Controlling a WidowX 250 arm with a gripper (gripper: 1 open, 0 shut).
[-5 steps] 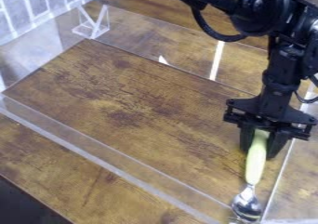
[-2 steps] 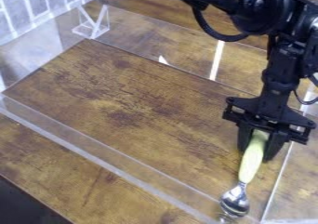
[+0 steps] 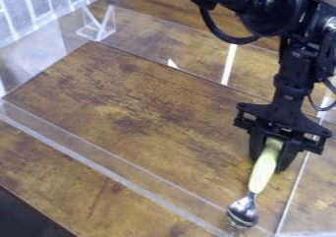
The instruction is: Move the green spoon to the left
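The green spoon [image 3: 264, 166] lies at the right side of the wooden table [image 3: 144, 103], its pale yellow-green handle pointing up toward the arm and its silver bowl [image 3: 242, 214] near the front edge. My black gripper [image 3: 278, 140] points straight down and is shut on the upper end of the handle, one finger on each side. The handle's top end is hidden between the fingers.
Clear acrylic walls [image 3: 118, 177] border the table along the front, the back and the right side. A small clear stand [image 3: 96, 27] sits at the back left. The arm and its cables [image 3: 250, 10] reach in from the upper right.
The spoon has swung in the grip: its bowl has moved left along the front edge while the gripper stayed in place and rolled slightly.
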